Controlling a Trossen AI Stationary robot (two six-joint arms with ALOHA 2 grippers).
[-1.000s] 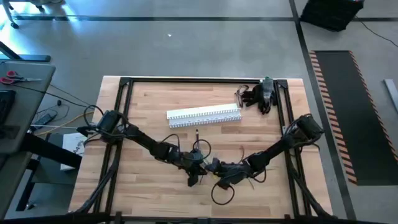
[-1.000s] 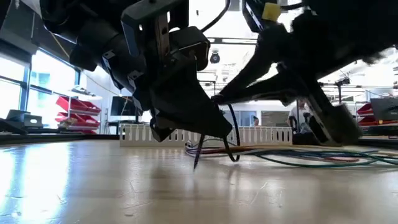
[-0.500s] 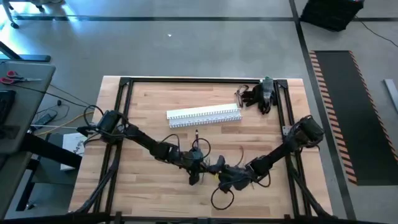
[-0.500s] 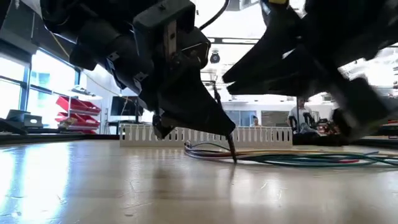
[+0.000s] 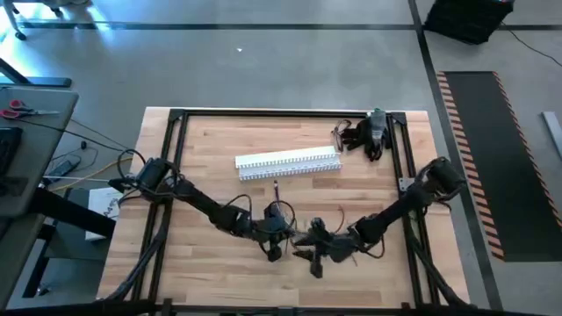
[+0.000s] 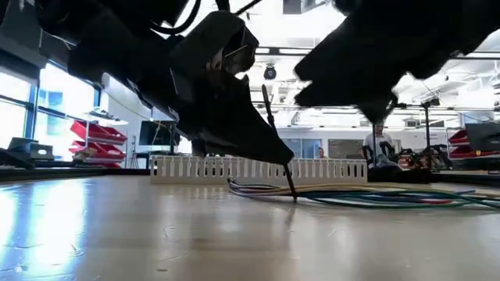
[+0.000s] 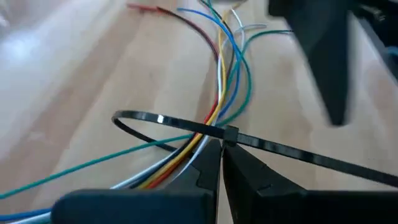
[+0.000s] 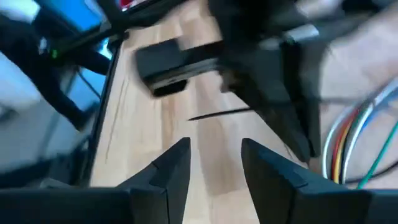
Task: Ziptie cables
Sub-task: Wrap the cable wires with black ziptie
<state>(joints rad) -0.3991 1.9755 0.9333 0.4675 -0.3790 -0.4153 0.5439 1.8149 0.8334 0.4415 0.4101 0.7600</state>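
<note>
Right gripper (image 8: 214, 163) fingers spread apart over the wooden table (image 8: 205, 134). Just ahead, left gripper (image 8: 280, 93), blurry and dark, a thin black zip tie (image 8: 221, 113) tail poking out. Coloured cables (image 8: 345, 146) curving off to one side.

Wooden table (image 5: 202, 149) with cables (image 6: 375, 197), channel (image 5: 287, 162)

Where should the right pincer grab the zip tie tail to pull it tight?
Grip the free tail of the zip tie just past its head, coming from the side away from the cables. The left pincer pinches the head, so the straight tail sticks out clear.
</note>
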